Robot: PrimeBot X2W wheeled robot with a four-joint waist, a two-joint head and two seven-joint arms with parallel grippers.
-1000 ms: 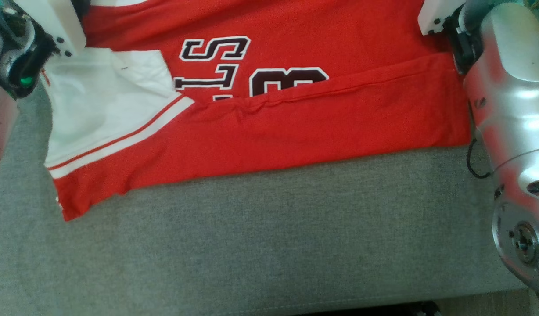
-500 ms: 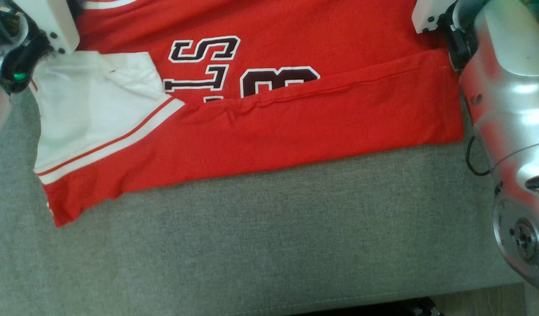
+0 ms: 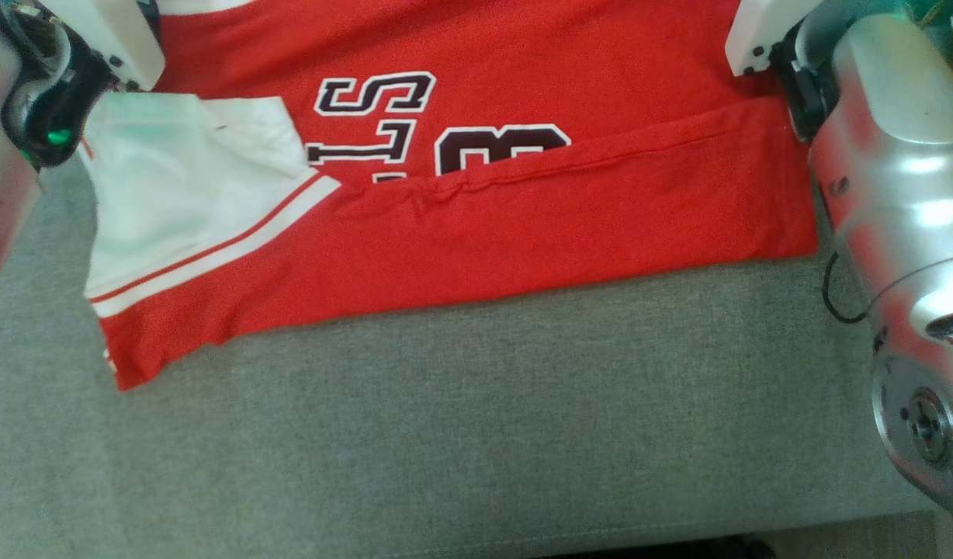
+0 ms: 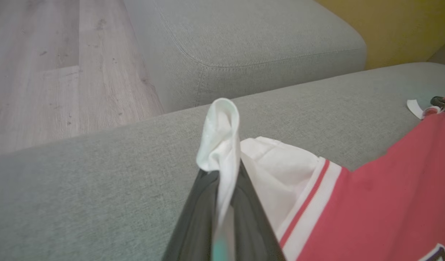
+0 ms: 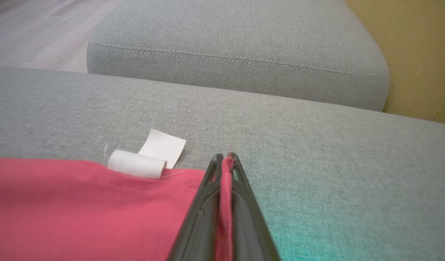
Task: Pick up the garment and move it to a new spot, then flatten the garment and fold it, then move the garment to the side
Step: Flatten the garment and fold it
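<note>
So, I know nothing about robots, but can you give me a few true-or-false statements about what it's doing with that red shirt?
1. The left pincer is shut on the white sleeve. True.
2. The right pincer is open and empty. False: it is shut on the red edge of the jersey.
3. The jersey lies on a wooden table. False: it lies on a grey sofa cushion.
4. A white label sticks out from the jersey's edge beside the right pincer. True.
</note>
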